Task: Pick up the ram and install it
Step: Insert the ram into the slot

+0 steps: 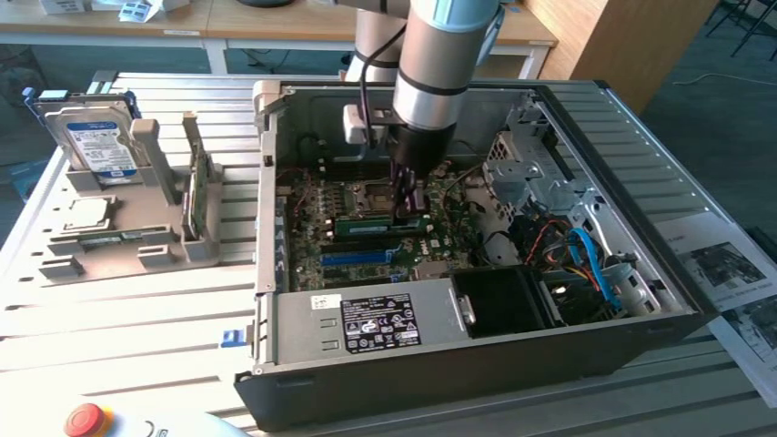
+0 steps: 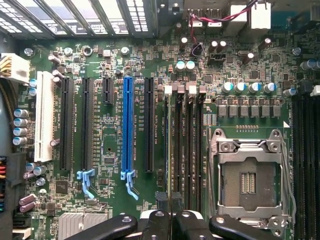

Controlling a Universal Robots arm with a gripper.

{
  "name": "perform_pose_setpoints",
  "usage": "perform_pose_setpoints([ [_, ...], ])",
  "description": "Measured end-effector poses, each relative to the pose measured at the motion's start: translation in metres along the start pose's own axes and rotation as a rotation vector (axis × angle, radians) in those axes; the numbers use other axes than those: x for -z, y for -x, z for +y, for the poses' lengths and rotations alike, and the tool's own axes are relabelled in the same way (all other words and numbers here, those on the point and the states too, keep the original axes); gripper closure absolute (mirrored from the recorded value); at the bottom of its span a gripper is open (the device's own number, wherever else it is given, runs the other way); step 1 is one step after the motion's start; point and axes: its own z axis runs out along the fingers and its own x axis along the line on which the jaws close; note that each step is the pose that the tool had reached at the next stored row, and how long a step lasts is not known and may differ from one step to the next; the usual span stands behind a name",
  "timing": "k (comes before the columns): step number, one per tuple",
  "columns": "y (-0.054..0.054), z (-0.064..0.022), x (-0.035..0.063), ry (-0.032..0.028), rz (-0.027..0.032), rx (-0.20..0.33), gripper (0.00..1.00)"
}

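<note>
The ram (image 1: 370, 221), a narrow green stick, lies along the motherboard's memory slots inside the open computer case (image 1: 269, 182). My gripper (image 1: 410, 208) reaches straight down from the arm and is shut on the ram near its end towards the exterior view's right. In the wrist view my gripper (image 2: 170, 200) hangs over the row of black memory slots (image 2: 186, 145), its black fingers (image 2: 162, 220) nearly together. The ram is edge-on there and hard to tell from the slots.
A blue slot strip (image 2: 128, 125) and an open processor socket (image 2: 248, 175) flank the memory slots. The power supply (image 1: 364, 323) sits at the case's near side, cables (image 1: 583, 255) at the exterior view's right. A grey rack holds a hard drive (image 1: 97, 137) and another thin green board (image 1: 196, 191).
</note>
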Motion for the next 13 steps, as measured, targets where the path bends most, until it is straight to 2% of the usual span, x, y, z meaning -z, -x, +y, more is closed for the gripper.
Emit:
perform_pose_setpoints([
  [13, 0.0, -0.0001, -0.0013, 0.0, 0.0, 0.0, 0.88],
])
